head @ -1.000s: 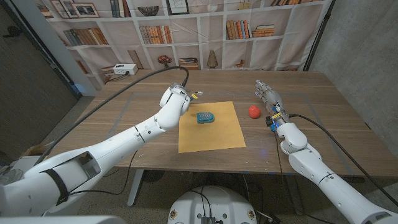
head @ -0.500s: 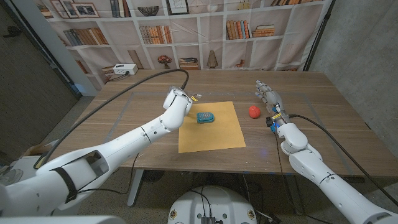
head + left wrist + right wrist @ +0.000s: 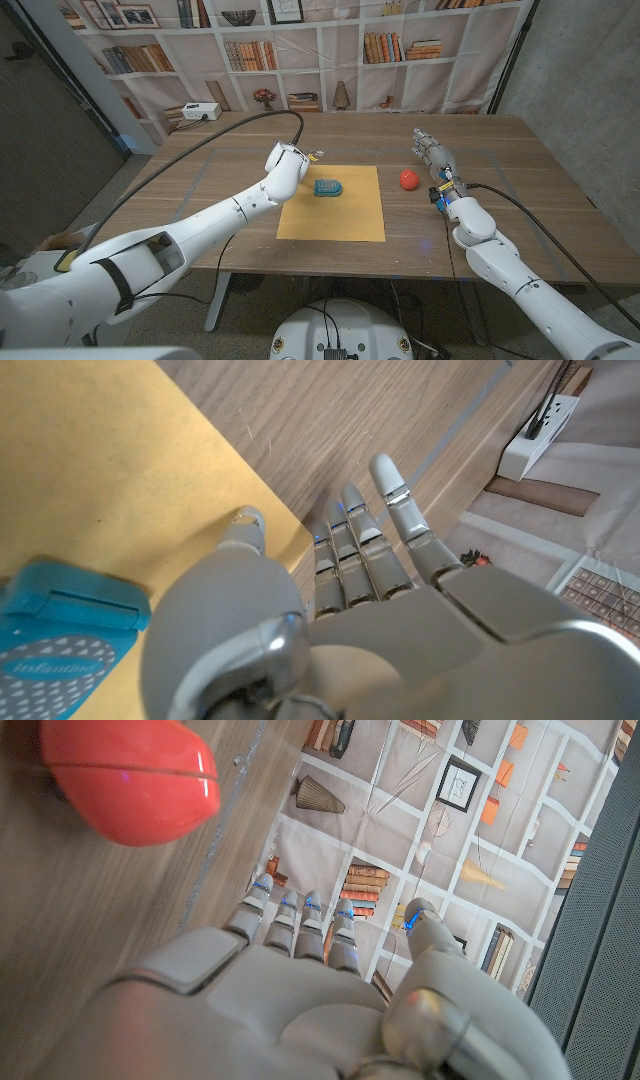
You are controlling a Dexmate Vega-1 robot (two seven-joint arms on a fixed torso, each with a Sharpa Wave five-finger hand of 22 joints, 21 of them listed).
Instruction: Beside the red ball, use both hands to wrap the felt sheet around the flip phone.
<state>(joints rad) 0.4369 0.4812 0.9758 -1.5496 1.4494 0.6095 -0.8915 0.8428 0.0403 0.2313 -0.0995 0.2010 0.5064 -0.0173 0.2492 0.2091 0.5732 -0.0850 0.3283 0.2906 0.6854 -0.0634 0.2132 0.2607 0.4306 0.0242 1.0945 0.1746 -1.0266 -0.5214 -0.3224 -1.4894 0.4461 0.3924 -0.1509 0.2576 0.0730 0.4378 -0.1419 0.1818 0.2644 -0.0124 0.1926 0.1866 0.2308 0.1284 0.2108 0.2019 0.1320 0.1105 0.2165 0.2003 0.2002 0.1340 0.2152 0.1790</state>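
The flip phone (image 3: 328, 187) is teal and closed, lying on the felt sheet (image 3: 335, 215) between that sheet's middle and its far edge. In the left wrist view the phone (image 3: 60, 650) shows a dotted face with white lettering. The felt sheet is mustard yellow and lies flat and unfolded on the wooden table (image 3: 520, 215), with its far edge square to the table and its left edge slanting.

The left hand (image 3: 283, 163) sits at the sheet's far left corner, just beside the phone. In the left wrist view this hand (image 3: 350, 620) has its fingers (image 3: 400, 515) extended and close together, reaching past the sheet's edge over bare wood, while the thumb tip (image 3: 243, 528) is over the yellow felt. Whether any fingertip touches the sheet cannot be told. The hand holds nothing.

The red ball (image 3: 408, 179) rests on the table to the right of the sheet, apart from its edge. The right hand (image 3: 433, 153) stands just beside the ball on the ball's far right side, fingers straight and slightly spread, holding nothing. In the right wrist view the ball (image 3: 130, 780) lies close beside that hand (image 3: 300, 1010).

A white box (image 3: 200, 112) sits at the table's far left corner, before a backdrop printed with bookshelves (image 3: 300, 50).
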